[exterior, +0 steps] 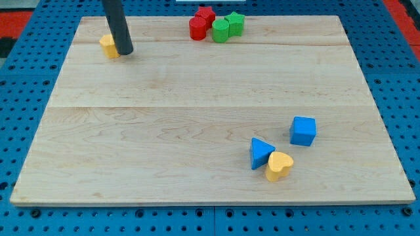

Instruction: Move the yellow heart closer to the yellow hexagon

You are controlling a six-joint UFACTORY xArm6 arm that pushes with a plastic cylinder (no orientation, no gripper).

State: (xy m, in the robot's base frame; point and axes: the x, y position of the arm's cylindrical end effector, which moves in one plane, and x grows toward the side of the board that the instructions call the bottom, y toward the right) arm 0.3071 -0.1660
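So the arm's rod comes down from the view's top, and its tip (125, 52) is planted on the wooden board (197, 98) in the upper left corner area. There's nothing to clamp with here, it's just a bare rod, so it isn't holding anything. It sits right against the yellow hexagon (108, 46), which pokes out on the rod's left side; the rod covers part of that block, so whether they're truly touching is hard to call, but they look pressed together or as good as.

Moving out along the top edge, there's a tight little cluster: a red cylinder-ish block (197, 28) with a second red block (206, 14) just behind it (shape not clear, maybe a star), then a green block (220, 29) right beside them and a green star-like one (235, 23) touching that on the view's right. All four are bunched together.

The yellow heart (279, 165) is way over at the lower right of the board, well apart from the hexagon, basically on the opposite diagonal. It's snug against a blue triangle (260, 153) on its upper left. A blue cube (303, 130) sits near them, up and to the right, not touching either.

The board rests on a blue pegboard-style table (394, 78).
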